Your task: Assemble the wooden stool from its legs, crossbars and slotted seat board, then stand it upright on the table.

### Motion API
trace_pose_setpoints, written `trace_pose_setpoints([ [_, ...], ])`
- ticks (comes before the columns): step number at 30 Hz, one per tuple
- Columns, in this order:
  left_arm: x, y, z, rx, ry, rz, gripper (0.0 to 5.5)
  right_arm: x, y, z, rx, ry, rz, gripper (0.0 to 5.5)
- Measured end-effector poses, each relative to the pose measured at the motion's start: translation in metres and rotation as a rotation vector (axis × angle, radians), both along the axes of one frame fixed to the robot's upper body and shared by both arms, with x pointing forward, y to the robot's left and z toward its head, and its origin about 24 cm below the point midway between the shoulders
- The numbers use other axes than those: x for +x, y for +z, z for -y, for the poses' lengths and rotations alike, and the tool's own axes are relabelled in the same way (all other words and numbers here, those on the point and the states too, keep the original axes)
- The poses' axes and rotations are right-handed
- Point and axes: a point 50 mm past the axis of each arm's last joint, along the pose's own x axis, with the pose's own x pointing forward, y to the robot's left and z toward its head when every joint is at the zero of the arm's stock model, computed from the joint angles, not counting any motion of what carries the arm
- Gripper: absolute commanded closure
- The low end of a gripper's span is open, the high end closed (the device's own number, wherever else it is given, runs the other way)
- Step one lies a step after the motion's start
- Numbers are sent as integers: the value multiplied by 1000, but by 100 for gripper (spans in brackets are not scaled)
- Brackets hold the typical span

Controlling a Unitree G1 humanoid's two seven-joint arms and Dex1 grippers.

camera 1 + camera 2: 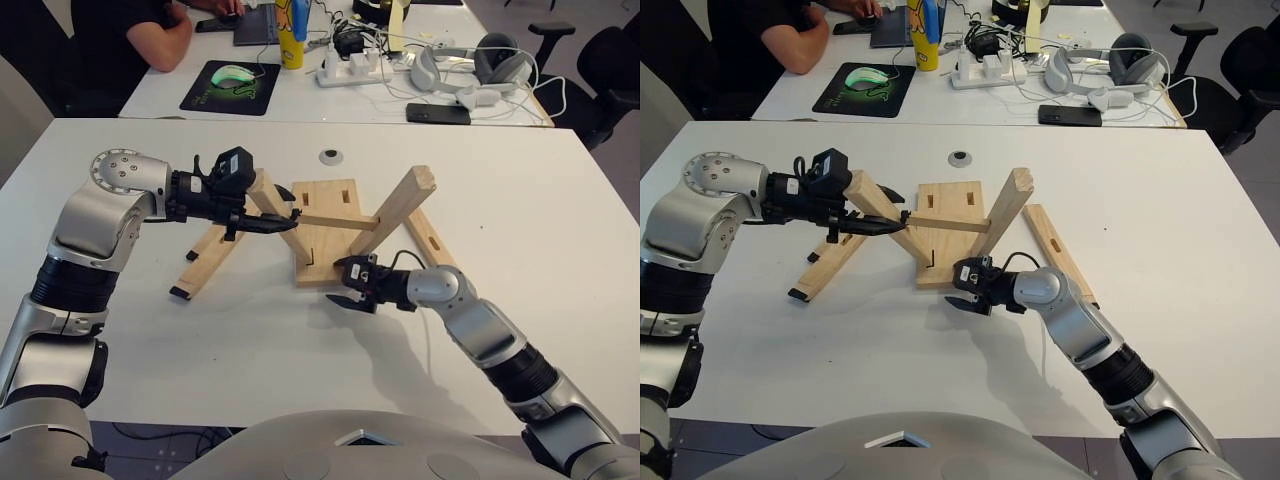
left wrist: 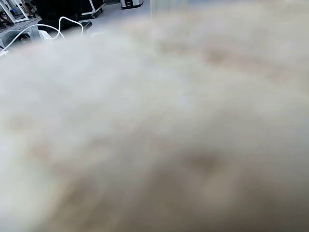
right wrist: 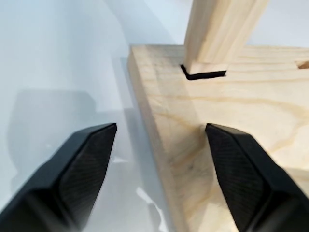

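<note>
Right gripper (image 1: 338, 282): nearest of the parts, close to the middle of the table. Its claw is spread and pinches nothing, one finger on either side of the seat board's near corner.
Seat board (image 1: 325, 248): lies flat at the middle of the table with its slotted face up.
Near slot: in the right wrist view a leg's end sits in a slot just beyond the spread claw, with a dark gap around it.
Left leg (image 1: 264, 190): rises from the board and tilts toward the table's left edge.
Right leg (image 1: 405, 205): rises from the board and tilts toward the right edge.
Crossbar (image 1: 340, 222): spans between the two tilted legs above the board. Whether both ends are fully home cannot be told.
Left gripper (image 1: 272, 222): sits at the joint of left leg and crossbar. Its claw is pinching, and wood sits right against its wrist camera.
Loose left leg (image 1: 205, 262): lies flat on the table, left of the board.
Loose right leg (image 1: 432, 240): lies flat just right of the board, slots facing up.
Progress (judgement): about halfway. Two legs and one crossbar are in place.
Remaining (judgement): square the tilted pair, fit the two loose legs and the other crossbars, then turn the stool upright.
</note>
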Motion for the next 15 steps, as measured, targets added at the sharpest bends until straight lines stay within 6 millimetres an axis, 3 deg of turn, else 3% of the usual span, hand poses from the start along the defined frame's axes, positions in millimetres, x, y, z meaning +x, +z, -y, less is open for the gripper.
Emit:
trace_pose_setpoints([
  [5,0,0,4,-5,24,3,344,-4,4,-3,102,-6,-58,329],
  [7,0,0,6,-8,32,4,344,-6,15,0,177,-29,-85,353],
  [11,-1,1,9,-5,42,8,344,-17,50,-7,434,-36,-164,407],
  [15,-2,1,10,-3,46,7,344,-31,88,-22,602,-27,-107,461],
])
